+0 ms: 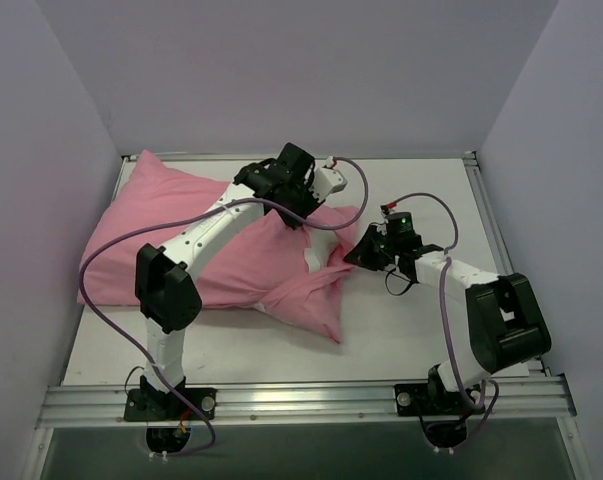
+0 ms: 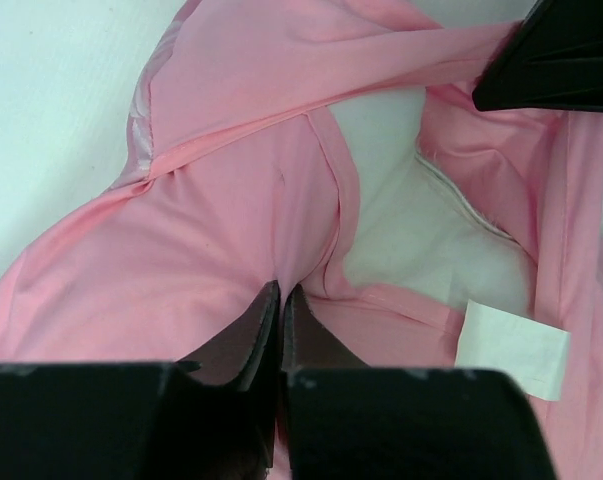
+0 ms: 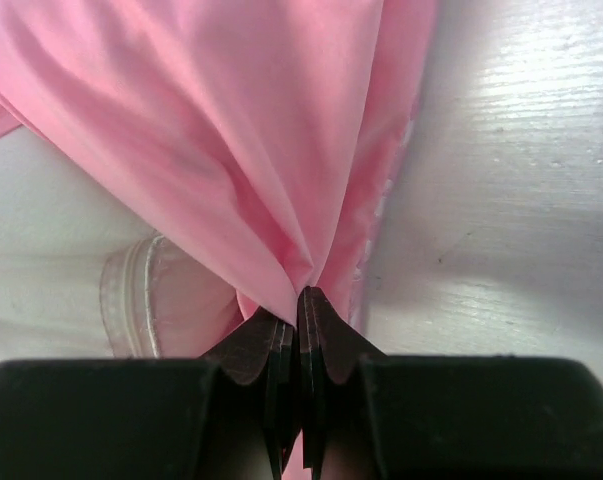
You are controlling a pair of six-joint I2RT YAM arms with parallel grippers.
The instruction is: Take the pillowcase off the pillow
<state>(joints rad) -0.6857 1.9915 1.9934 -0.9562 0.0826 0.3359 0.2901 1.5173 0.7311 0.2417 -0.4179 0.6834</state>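
Nearest, the right gripper point(image 3: 301, 295) pinches a gathered fold of the soft pink fabric pillowcase point(image 1: 171, 240), which lies across the white table point(image 1: 411, 330). Beyond, the left gripper point(image 2: 279, 292) clamps its open hem, where the plump white pillow point(image 2: 411, 235) shows. Light, limp cloth: the hem seems the surest hold.

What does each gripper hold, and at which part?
Both pinch the pillowcase: left gripper beside its open hem, right gripper on a gathered fold.

Robot lab cell: white table point(image 1: 411, 330) boxed by plain lilac walls point(image 1: 301, 70), aluminium rail point(image 1: 301, 400) along near edge.
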